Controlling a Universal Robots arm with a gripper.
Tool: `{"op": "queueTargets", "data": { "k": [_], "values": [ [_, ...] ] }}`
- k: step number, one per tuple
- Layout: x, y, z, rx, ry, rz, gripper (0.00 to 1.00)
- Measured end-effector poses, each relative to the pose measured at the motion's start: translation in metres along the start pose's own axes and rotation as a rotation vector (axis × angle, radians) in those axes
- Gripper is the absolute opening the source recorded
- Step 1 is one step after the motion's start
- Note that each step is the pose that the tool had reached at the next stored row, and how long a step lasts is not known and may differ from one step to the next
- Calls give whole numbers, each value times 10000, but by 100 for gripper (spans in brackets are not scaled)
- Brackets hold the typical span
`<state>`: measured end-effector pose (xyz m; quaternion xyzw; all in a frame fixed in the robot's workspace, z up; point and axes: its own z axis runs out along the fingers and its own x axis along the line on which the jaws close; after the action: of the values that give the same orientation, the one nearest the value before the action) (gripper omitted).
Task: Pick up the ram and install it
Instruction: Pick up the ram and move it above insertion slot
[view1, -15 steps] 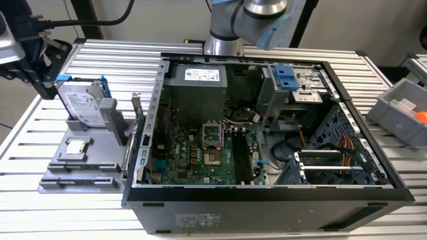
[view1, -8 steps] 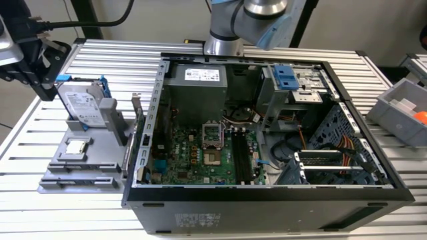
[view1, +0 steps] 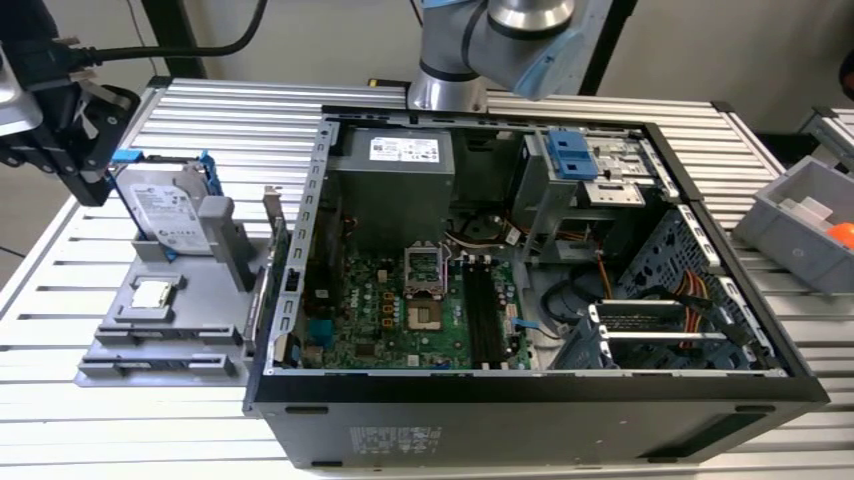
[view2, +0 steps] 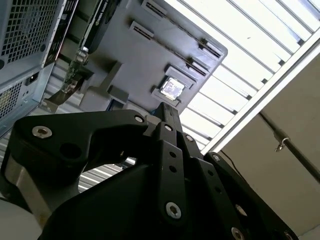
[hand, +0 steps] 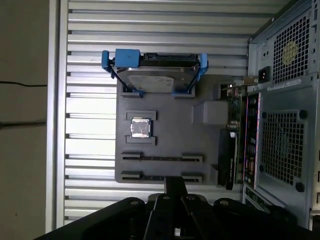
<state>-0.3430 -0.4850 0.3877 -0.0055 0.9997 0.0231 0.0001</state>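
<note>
The ram is in view. My gripper (view1: 91, 185) hangs at the exterior view's far left, just above and beside the grey parts holder (view1: 120, 365). Its black fingers come together at the tip (view2: 167, 111), shut, and I see nothing between them. In the first wrist view the gripper (hand: 175, 183) sits over the holder's edge, close to two long narrow slots (hand: 162, 158) that hold the ram. On the motherboard (view1: 387, 320) inside the open computer case (view1: 534, 395), the long dark memory sockets (view1: 487, 315) lie beside the processor socket.
On the holder a silver hard drive (view1: 167, 210) in a blue frame stands upright, and a small square processor chip (hand: 140, 127) lies flat. A green expansion card (hand: 235, 135) stands between the holder and the case. A grey bin (view1: 801, 225) sits at the exterior view's right.
</note>
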Motion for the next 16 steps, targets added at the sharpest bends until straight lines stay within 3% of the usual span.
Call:
{"op": "queueTargets", "data": {
  "k": [16],
  "values": [
    [1, -68, 2, 0, 0, 10, 0]
  ]
}}
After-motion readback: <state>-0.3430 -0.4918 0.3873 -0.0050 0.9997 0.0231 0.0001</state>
